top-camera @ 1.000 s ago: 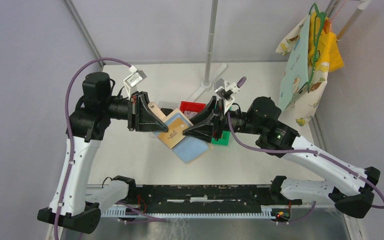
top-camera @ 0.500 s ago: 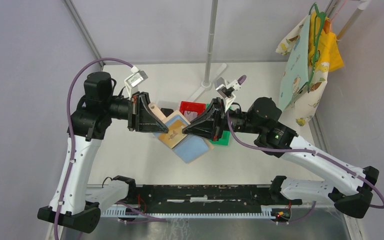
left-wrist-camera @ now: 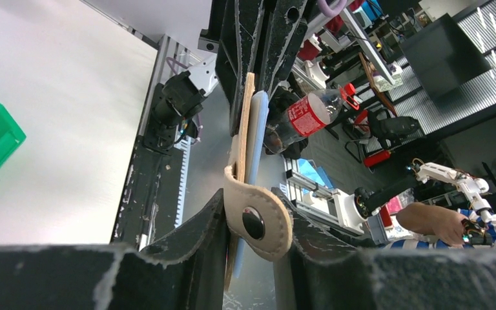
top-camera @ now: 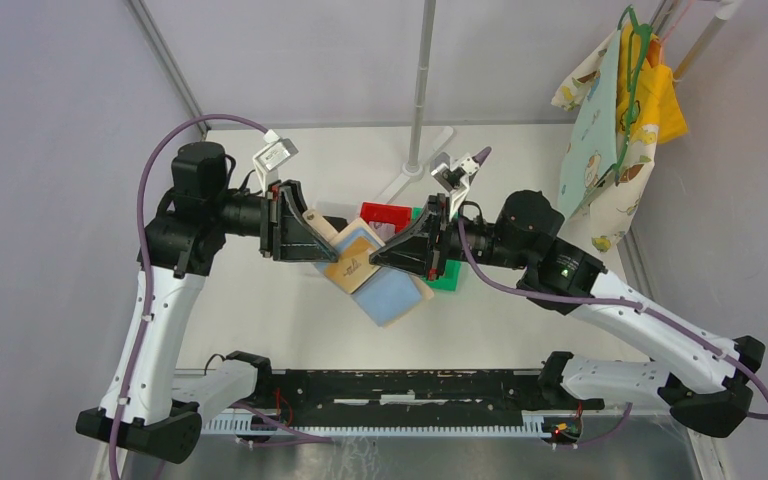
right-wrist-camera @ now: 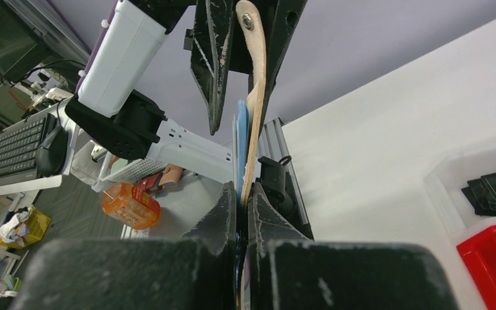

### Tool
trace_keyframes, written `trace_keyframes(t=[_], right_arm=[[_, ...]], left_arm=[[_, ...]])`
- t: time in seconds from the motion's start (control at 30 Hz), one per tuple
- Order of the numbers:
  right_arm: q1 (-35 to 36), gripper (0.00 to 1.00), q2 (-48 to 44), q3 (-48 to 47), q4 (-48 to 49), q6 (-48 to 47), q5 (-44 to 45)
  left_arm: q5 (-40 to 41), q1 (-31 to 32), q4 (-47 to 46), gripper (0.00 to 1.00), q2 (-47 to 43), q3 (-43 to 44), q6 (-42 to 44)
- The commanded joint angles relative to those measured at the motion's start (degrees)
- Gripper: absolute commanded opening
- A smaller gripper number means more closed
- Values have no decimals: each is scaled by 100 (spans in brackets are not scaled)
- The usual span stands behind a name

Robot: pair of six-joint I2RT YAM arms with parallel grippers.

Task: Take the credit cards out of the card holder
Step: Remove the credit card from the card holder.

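You have the card holder (top-camera: 352,264) up off the surface (top-camera: 260,320), strung between both claws just on the near side of the red bin (top-camera: 385,213). It is opened out. Its tan face with a small printed mark lies nearest the red bin, and its light blue inner panel (top-camera: 397,296) slopes away toward the arm bases.

Your right claw (top-camera: 380,258) comes in from the right of the red bin. Its jaws are pressed together on the holder's edge. In the right wrist view, tan leather and blue lining are both pinched between the fingers (right-wrist-camera: 223,210), and the rest of the holder rises edge-on above them.

Your left claw (top-camera: 305,238) reaches in from the left of the red bin, at the holder's flap end. In the left wrist view its jaws stand apart, wider than the thin edge between them. The snap flap (left-wrist-camera: 256,219) curls across the gap with its dark button facing the camera.

You cannot make out the credit cards in any view.

The green bin (top-camera: 447,278) sits just right of the red bin, partly under the right claw's arm. A metal pole (top-camera: 422,90) rises behind the red bin, and patterned cloths (top-camera: 615,120) hang well off to its right.
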State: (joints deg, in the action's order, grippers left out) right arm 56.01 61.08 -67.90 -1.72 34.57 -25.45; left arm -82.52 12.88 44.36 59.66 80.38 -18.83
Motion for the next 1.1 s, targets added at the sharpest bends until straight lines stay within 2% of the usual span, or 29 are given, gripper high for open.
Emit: trace_keyframes(t=[0.0, 0.1, 0.33, 0.73, 0.8, 0.93, 1.07], right_arm=[[6, 0, -75, -347, -218, 213, 287], [6, 0, -92, -338, -234, 251, 278], [6, 0, -194, -159, 123, 362, 93], [7, 0, -165, -86, 492, 420, -28], [4, 0, -159, -71, 489, 424, -9], [7, 0, -144, -74, 467, 435, 9], [2, 0, -51, -173, 321, 375, 50]], left_arm=[[108, -5, -134, 35, -15, -15, -30], [184, -12, -136, 32, -65, -71, 47], [148, -5, -135, 15, -95, -156, 25], [-83, -4, -86, 12, -62, -175, -49], [25, -13, -44, 16, -108, -186, 42], [67, -6, -38, 43, -141, -216, 96], [43, -6, -34, 60, -198, -289, 145]])
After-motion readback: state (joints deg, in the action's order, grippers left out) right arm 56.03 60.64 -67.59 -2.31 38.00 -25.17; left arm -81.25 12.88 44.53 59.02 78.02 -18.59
